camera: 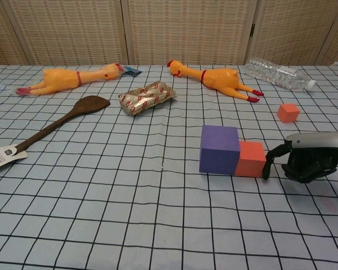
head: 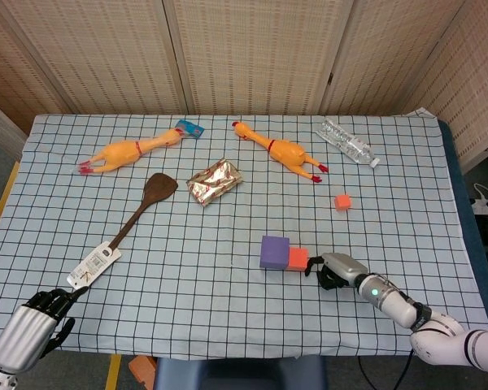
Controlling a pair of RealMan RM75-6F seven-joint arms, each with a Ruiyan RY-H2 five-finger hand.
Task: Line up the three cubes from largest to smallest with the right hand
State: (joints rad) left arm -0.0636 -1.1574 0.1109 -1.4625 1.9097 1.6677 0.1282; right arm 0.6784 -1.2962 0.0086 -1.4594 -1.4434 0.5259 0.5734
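Black fingertips point(camera: 266, 169) of right robot hand point(camera: 307, 160) hide contact with orange cube point(camera: 250, 159).

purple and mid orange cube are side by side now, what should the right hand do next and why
Probably draw the right hand back from the medium orange cube, then reach for the small orange cube. The medium cube already sits flush against the large purple cube, while the small one lies apart, farther back on the checked tablecloth, so it is the only piece missing from the row.

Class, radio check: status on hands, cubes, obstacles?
Right robot hand fingertip at medium cube, holding nothing. Medium against purple cube; small cube apart, unplaced. Left robot hand idle. Path clear.
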